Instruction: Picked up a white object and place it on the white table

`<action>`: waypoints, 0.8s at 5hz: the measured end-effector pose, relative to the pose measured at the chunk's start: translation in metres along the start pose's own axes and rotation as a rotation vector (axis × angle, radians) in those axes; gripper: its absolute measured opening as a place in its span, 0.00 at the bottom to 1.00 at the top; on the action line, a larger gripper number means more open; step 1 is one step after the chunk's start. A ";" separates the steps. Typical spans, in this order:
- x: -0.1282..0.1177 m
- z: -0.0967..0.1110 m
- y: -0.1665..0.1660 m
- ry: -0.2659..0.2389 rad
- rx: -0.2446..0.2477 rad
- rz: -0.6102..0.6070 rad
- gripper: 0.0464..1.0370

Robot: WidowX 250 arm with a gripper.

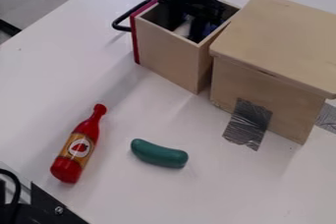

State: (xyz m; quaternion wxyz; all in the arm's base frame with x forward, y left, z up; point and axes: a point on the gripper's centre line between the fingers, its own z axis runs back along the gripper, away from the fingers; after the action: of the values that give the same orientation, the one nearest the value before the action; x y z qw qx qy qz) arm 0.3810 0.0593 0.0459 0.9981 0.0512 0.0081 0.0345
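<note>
Okay, your gripper (pixel 186 29) has its fingers apart inside the open wooden drawer (pixel 167 53), the white object (pixel 183 26) between them; you can't tell whether they grip it. Beside them stands the wooden box (pixel 279 43); well apart from them lie the green cucumber (pixel 159 154) and red bottle (pixel 79 145).

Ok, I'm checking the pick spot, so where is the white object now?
In the camera view, the white object is above centre, inside the open drawer left of the wooden box, by the black gripper.
</note>
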 end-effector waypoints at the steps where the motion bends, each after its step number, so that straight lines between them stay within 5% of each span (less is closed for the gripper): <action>1: -0.011 0.013 0.001 -0.022 -0.030 0.015 0.43; 3: -0.036 0.095 0.005 -0.127 -0.088 0.030 0.43; 4: -0.053 0.103 0.006 -0.112 -0.099 0.033 0.43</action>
State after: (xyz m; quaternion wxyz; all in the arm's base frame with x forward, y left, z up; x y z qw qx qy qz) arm 0.3297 0.0515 0.1501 0.9975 0.0040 -0.0505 0.0486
